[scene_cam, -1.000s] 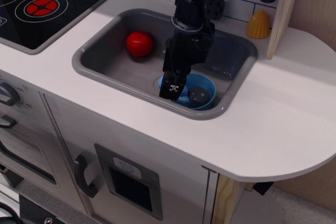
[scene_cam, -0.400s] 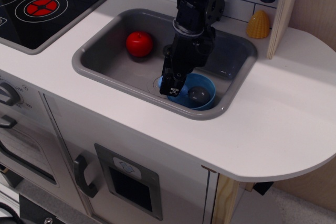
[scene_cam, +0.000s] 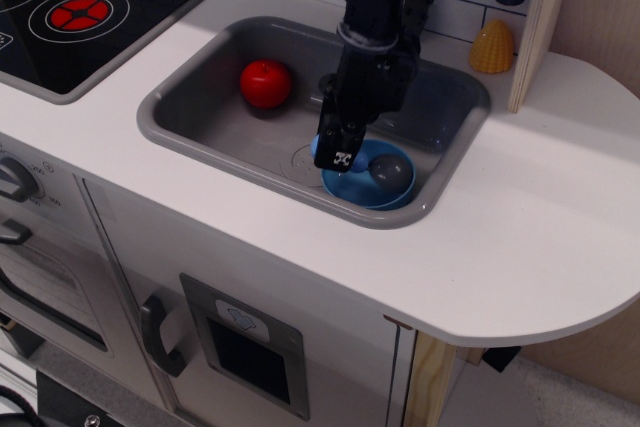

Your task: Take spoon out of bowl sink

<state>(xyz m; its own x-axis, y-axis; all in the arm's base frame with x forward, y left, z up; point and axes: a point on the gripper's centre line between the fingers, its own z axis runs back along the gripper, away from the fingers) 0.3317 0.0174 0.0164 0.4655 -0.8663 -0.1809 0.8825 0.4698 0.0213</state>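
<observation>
Sink (scene_cam: 200, 107) walls are closing in on the work at the near right corner, where the light-blue bowl (scene_cam: 385, 194) is sitting low in the basin, just beside the front rim and close to the right wall. The black gripper (scene_cam: 337, 155) is reaching down from above over the bowl's left edge, and its fingers are closing on the light-blue handle of the spoon (scene_cam: 390, 176), of which only a sliver is showing beside the finger with the marker tag. The spoon's round grey scoop is lying inside the bowl toward its right side, appearing lifted a little, though whether it is touching the bowl floor cannot be told. Left of the bowl the drain (scene_cam: 302, 159) is showing on bare grey floor, and that stretch is lying open up to the red apple (scene_cam: 265, 83), which is sitting well apart near the back left. White counter (scene_cam: 520, 207) is spreading wide and bare to the right of the basin, while the black stovetop (scene_cam: 80, 7) is occupying the far left.
</observation>
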